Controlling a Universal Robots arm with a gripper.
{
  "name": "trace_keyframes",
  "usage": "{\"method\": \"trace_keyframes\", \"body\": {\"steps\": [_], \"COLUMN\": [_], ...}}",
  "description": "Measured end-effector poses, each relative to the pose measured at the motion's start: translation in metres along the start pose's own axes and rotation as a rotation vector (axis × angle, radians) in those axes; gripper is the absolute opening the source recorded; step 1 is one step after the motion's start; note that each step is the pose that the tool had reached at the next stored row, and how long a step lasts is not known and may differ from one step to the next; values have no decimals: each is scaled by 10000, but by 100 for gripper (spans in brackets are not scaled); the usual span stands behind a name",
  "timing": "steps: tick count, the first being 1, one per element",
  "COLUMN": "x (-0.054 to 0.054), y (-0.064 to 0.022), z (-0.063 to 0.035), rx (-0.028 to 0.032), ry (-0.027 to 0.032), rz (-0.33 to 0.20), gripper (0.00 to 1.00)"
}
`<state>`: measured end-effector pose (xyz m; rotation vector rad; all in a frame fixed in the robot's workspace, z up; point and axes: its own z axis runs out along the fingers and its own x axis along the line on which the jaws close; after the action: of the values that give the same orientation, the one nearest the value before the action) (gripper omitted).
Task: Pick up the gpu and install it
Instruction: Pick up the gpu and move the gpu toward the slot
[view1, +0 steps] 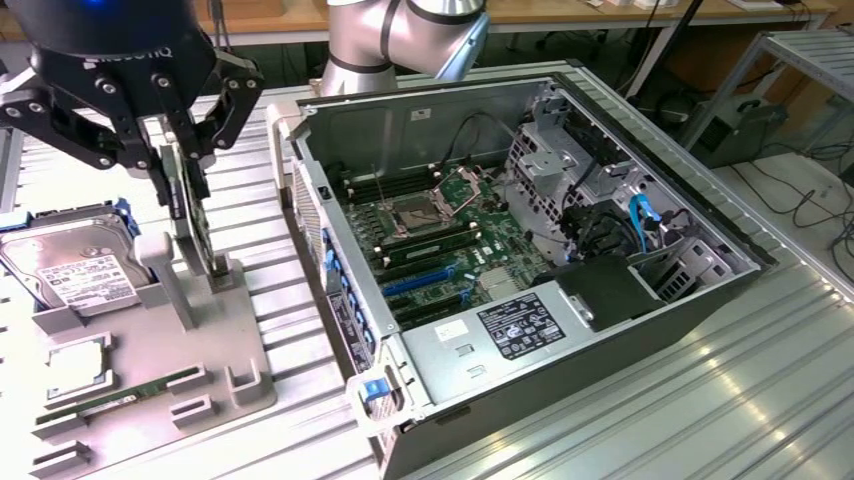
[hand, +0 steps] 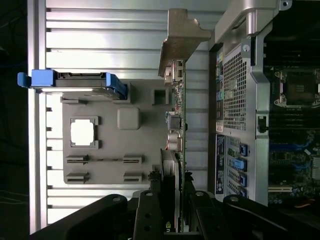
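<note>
Exterior view's left, off to one side of the gripper: a silver hard drive (view1: 67, 268) with a white label and blue plastic side rails, propped in a matte grey moulded fixture (view1: 247, 345). The same fixture carries a square chip (view1: 74, 366) and a narrow green RAM stick (view1: 127, 392) lying flat in recesses below the gripper's level. The black gripper (view1: 183, 190), with its jointed metal linkages, is closed on the gpu (view1: 200, 240), one finger on each face. The card is thin, flat and upright, directly beneath the gripper, with its lower edge at the fixture's slot; cannot tell whether it has cleared the slot. The wrist view has the card edge-on, green board edge showing, with a bent silver bracket (hand: 182, 35) at the end farthest from the gripper. Toward the exterior view's right of the gripper is an open sheet-metal computer case (view1: 400, 120) with a green motherboard (view1: 454, 240) inside. Everything rests on a ribbed aluminium desk (view1: 667, 400).
</note>
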<state>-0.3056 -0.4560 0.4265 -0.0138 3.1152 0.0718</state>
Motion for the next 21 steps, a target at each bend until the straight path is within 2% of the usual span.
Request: {"method": "trace_keyframes", "body": {"steps": [21], "x": [-11], "y": [19], "z": [-419], "rx": [24], "ry": [0], "rz": [-1], "gripper": [27]}}
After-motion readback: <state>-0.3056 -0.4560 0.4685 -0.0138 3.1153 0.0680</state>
